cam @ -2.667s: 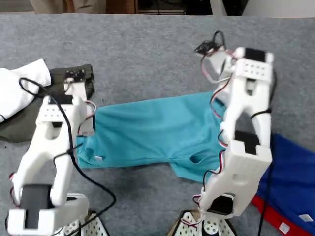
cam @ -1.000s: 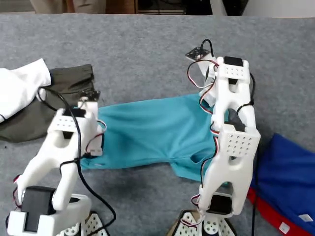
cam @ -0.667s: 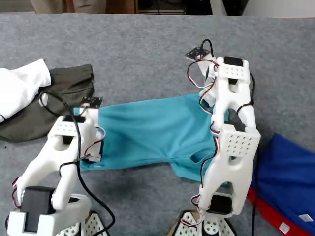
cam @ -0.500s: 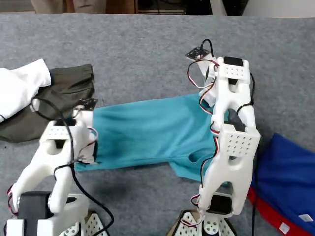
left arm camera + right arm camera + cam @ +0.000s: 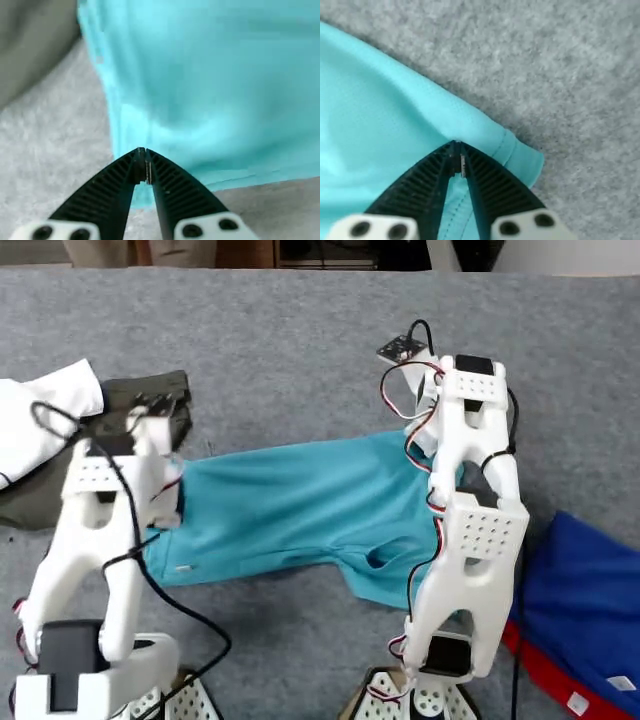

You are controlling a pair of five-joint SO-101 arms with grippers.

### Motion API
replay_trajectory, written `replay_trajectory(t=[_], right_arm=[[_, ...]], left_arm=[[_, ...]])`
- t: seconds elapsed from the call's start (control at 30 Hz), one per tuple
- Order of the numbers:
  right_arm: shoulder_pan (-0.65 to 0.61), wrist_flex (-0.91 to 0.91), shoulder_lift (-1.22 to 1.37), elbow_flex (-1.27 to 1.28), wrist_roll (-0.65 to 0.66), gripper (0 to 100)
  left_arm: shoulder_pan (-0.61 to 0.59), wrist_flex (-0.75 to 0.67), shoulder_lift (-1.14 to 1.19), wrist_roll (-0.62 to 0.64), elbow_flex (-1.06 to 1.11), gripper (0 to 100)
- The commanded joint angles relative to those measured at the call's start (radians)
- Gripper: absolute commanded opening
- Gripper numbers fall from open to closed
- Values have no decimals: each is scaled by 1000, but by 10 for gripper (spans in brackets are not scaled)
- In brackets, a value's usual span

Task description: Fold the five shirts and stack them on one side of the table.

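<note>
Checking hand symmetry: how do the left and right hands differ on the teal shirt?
The left hand moves just over the teal shirt near a plain edge beside the olive garment; the right hand presses down on it near a stitched corner over bare grey table. Both are shut and empty.

Soft, even light comes down from overhead onto the grey table (image 5: 300,340), bright enough, with no glare anywhere. Shadows are faint. A smudge of shade lies under the hem of the teal shirt (image 5: 300,505) toward 6 o'clock, and a thin dark edge sits at 3 o'clock of the right arm (image 5: 470,530). Seen from the wrists, the shirt glows pale, with gentle shade in its folds.
</note>
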Motion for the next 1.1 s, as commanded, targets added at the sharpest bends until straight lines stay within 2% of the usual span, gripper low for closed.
replay_trajectory(t=[0.0,0.17,0.23,0.33,0.53,0.63,0.73,0.83,0.9,0.97,1.07], right_arm=[[-7,-6,4,-41,-6,5],[-7,-6,4,-41,-6,5],[-7,-6,4,-41,-6,5],[-7,-6,4,-41,-6,5],[-5,-8,4,-41,-6,5],[-5,-8,4,-41,-6,5],[-5,-8,4,-41,-6,5],[-7,-8,4,-41,-6,5],[-7,-8,4,-41,-6,5],[-7,-8,4,-41,-6,5],[-7,-8,4,-41,-6,5]], left_arm=[[80,-69,1,75,-84,18],[87,-354,50,150,5,18],[84,-411,102,150,46,18],[69,-414,179,146,83,18],[-115,-419,249,84,34,18],[-149,-413,255,78,-5,18],[-133,-394,254,84,-51,18],[-75,-319,254,87,-157,18],[-48,-305,263,126,-226,18],[-37,-318,272,170,-284,18],[-26,-413,328,209,-308,18]])
